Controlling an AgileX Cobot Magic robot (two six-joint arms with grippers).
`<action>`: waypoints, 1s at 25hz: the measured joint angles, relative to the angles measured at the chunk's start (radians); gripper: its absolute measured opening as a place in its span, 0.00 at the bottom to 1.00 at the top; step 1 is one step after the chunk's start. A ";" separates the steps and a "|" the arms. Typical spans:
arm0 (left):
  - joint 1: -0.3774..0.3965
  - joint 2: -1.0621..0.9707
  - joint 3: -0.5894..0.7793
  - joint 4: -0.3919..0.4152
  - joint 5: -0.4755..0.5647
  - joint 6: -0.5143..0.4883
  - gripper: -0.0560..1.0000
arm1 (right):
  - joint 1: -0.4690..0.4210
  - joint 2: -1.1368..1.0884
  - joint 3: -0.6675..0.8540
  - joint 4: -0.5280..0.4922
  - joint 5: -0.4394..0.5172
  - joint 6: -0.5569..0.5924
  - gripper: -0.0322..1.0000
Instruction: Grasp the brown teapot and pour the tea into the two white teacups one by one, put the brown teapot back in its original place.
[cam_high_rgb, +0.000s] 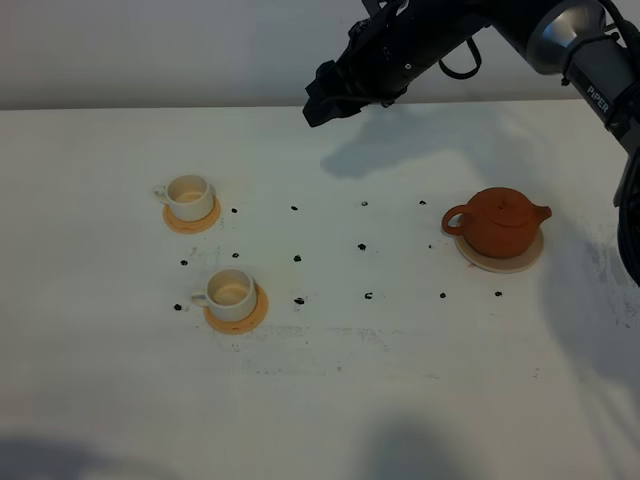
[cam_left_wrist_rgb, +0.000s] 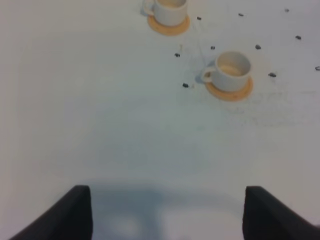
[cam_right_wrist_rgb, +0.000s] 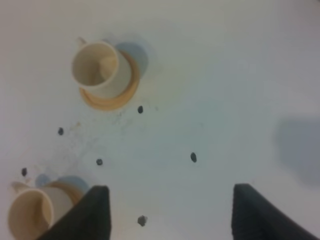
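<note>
The brown teapot (cam_high_rgb: 497, 222) stands upright on its cream saucer (cam_high_rgb: 500, 263) at the right of the table, with nothing touching it. The two white teacups (cam_high_rgb: 188, 193) (cam_high_rgb: 232, 291) sit at the left, each on an orange-tan coaster. My right gripper (cam_high_rgb: 316, 108) hangs high over the back middle of the table, open and empty. Its wrist view looks down on both teacups (cam_right_wrist_rgb: 95, 67) (cam_right_wrist_rgb: 30, 214), with the right gripper (cam_right_wrist_rgb: 170, 215) spread wide. My left gripper (cam_left_wrist_rgb: 167, 215) is open over bare table, and both teacups (cam_left_wrist_rgb: 231, 70) (cam_left_wrist_rgb: 170, 10) lie ahead of it.
Small black marks (cam_high_rgb: 363, 246) dot the white table (cam_high_rgb: 400, 400) in a loose grid between the cups and the teapot. The orange-tan coasters (cam_high_rgb: 192, 220) (cam_high_rgb: 240, 315) lie under the cups. The right arm's shadow falls on the table behind the teapot.
</note>
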 joint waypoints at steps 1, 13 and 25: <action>0.000 -0.020 0.016 0.000 0.005 -0.002 0.62 | 0.000 0.000 0.000 -0.006 0.003 0.002 0.53; 0.000 -0.103 0.049 0.000 0.035 -0.007 0.62 | 0.000 0.000 0.000 -0.014 0.009 0.013 0.53; 0.000 -0.113 0.049 0.000 0.035 -0.007 0.62 | 0.000 0.000 0.000 -0.070 0.012 0.013 0.53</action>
